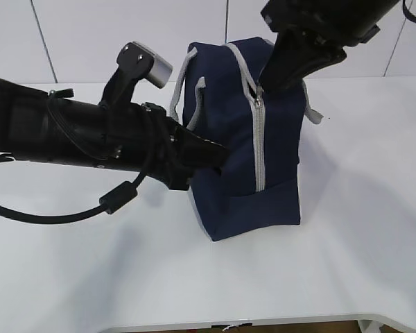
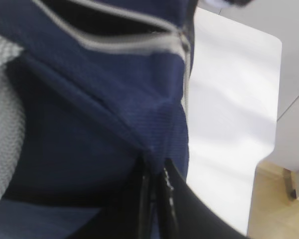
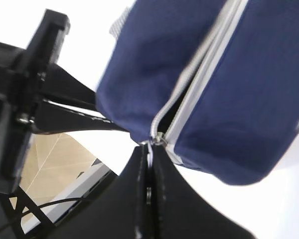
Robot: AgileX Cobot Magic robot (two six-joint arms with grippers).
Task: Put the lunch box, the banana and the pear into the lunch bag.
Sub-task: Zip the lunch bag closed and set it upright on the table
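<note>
The lunch bag (image 1: 243, 132) is standing upright near the middle of the white counter (image 1: 347, 243), its navy end panel facing the camera and the grey zipper (image 1: 258, 139) running down that panel. In the right wrist view the zipper is gaping open above the slider and lying closed beyond it. The lunch box, the banana and the pear are not appearing in any view, so whether they are already inside cannot be told.

The right pincer (image 3: 150, 149) is reaching down from the far right, its jaws pressed narrowly together on the zipper's pull at the slider (image 3: 158, 137). The left pincer (image 2: 157, 172) is coming in from the left, its jaws closed thin on a fold of the bag's fabric about halfway up the panel, left of the zipper, bracing the bag.

The step in hand is judged to be working the zipper. Doing it well is a matter of drawing the pull straight along the line of the teeth, not away from the fabric, while the left pincer is holding the panel taut against that pull, so that the soft bag is neither tipping nor bunching under the slider.
</note>
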